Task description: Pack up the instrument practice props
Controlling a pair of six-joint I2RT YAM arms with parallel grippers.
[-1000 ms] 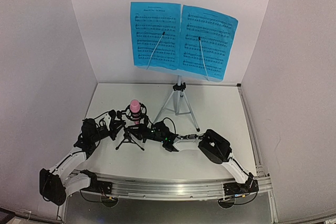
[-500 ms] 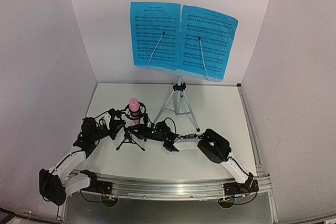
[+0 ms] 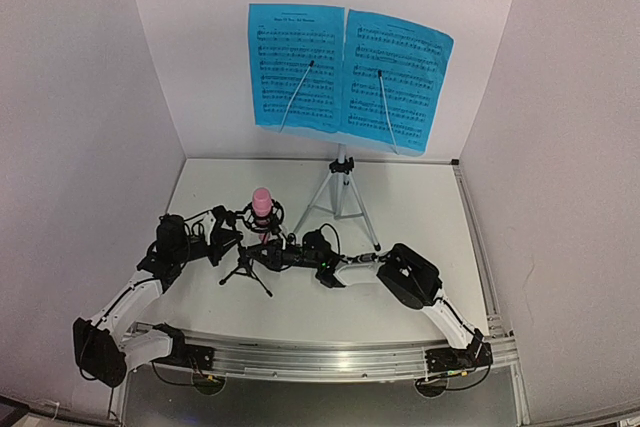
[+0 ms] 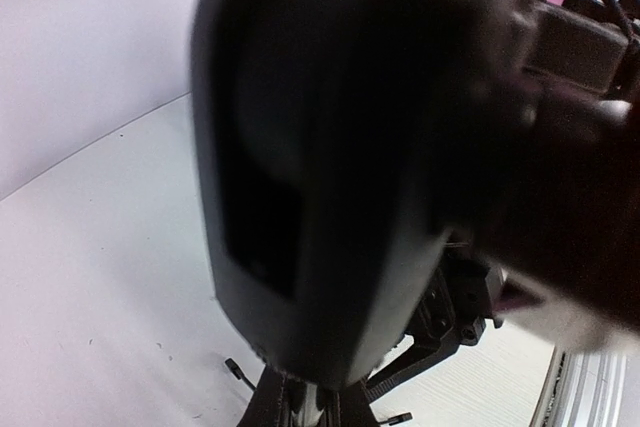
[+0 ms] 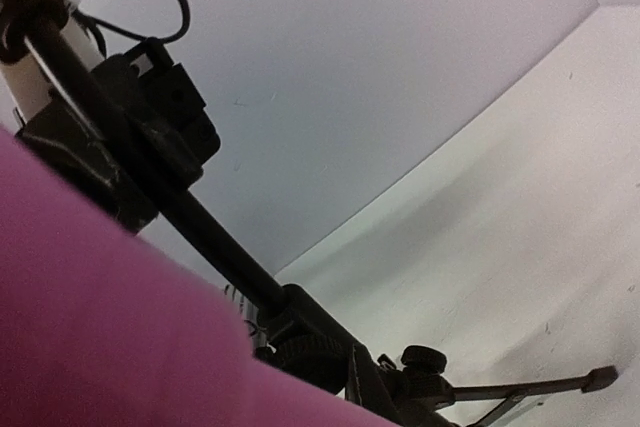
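The pink microphone (image 3: 262, 201) stands in the ring mount of the small black tripod stand (image 3: 246, 271) at the table's near left. My left gripper (image 3: 228, 237) is against the stand's left side. My right gripper (image 3: 266, 252) is against its right side, below the ring. Neither gripper's fingers show clearly. In the right wrist view blurred pink (image 5: 90, 327) fills the lower left, with the stand's stem and hub (image 5: 330, 357) beyond. In the left wrist view a black blur hides most; the tripod legs (image 4: 300, 402) show below. Two blue music sheets (image 3: 295, 67) (image 3: 397, 79) rest on the silver-tripod stand (image 3: 340, 197), hiding its desk.
White walls close the table in at the left, back and right. A metal rail (image 3: 330, 357) runs along the near edge by the arm bases. The silver tripod's legs spread just behind and to the right of the grippers.
My right gripper has moved slightly right. My left arm has shifted slightly. The microphone and stand have shifted and tilted a little.
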